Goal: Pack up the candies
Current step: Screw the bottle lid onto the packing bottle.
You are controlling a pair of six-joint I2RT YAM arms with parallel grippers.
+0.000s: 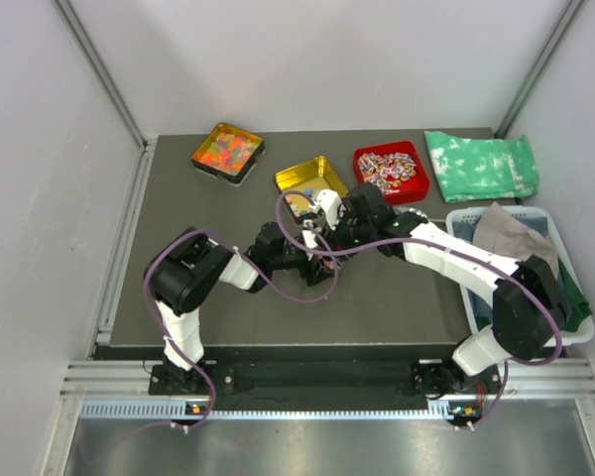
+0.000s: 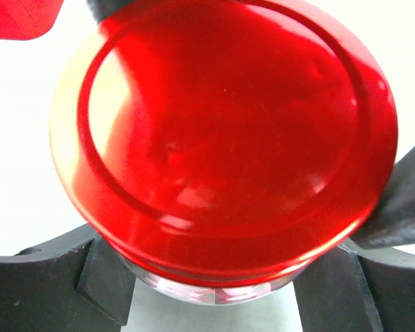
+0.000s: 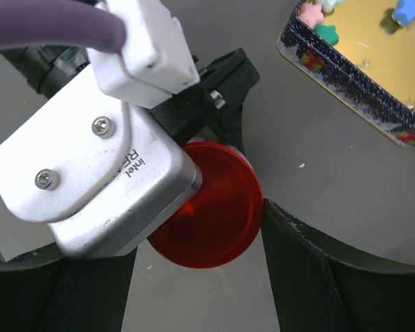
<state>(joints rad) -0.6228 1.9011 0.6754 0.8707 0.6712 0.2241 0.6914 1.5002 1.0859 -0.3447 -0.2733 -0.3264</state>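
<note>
When turning the red lid [image 2: 221,131] down onto the jar [image 2: 214,296], treat the jar as the fixed axis. Just under the lid: left gripper [image 2: 216,280], closed on the glass with a black finger at each side. Over the jar's top: right gripper [image 3: 200,228], astride the lid and touching its rim with one finger. Other finger hidden behind the left wrist camera [image 3: 90,180], hence no telling whether clamped or merely bracketing.

Just beyond the jar, in the yellow tray [image 3: 373,62]: a few small pink, green and blue candies [image 3: 404,11] lying loose. Inside the jar, through the glass: a pink patch, probably more of them.

Step judged as capping, late in the packing. For a clean turn:
- Centre both right fingers across the lid's full width before closing.
- Squeeze the rim, not the top face.
- Rotate about the jar's own axis, without sideways pull.
- Brace firmly with the left grip against slipping glass.
- Mind the scant clearance beside the wrist camera.
- Check the tray's loose pieces before final tightening.
</note>
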